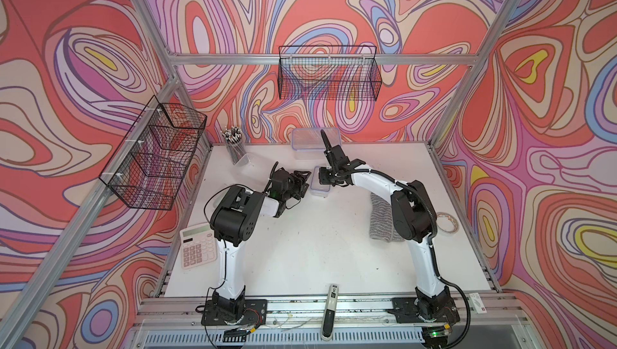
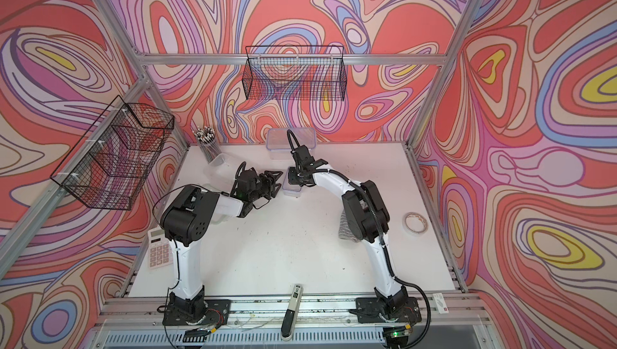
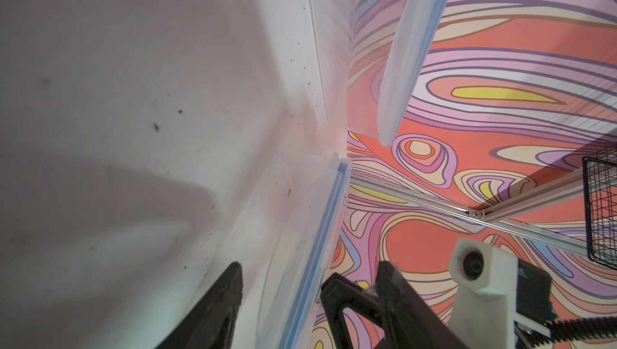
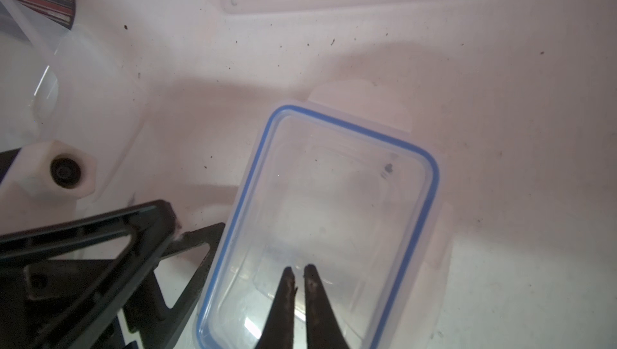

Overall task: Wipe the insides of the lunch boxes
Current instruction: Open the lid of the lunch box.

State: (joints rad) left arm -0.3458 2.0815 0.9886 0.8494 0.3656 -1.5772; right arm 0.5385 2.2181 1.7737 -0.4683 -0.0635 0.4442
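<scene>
Right gripper [image 4: 297, 272]: fingertips nearly together with nothing between them, poised over one short end of the small lunch box [image 4: 334, 203].
Left gripper [image 1: 305, 186]: jaws apart at the box's long side, its blue lid rim running between them in the left wrist view; whether they pinch it cannot be told.
Tabletop [image 1: 317, 257]: white, speckled with dark crumbs; carries a grey striped cloth [image 1: 380, 217], tape roll [image 1: 447, 222], calculator [image 1: 197, 245] and pen cup [image 1: 233, 145].
Room: walls [image 1: 334, 3] swirl red, pink, lilac and yellow; a wire basket [image 1: 329, 73] hangs on the back rail.
Small lunch box: mid-tabletop between both grippers, lid up, long axis running from the robot toward the back wall.
Large lunch box [image 1: 305, 140]: against the back wall, lid up, long axis along that wall.
</scene>
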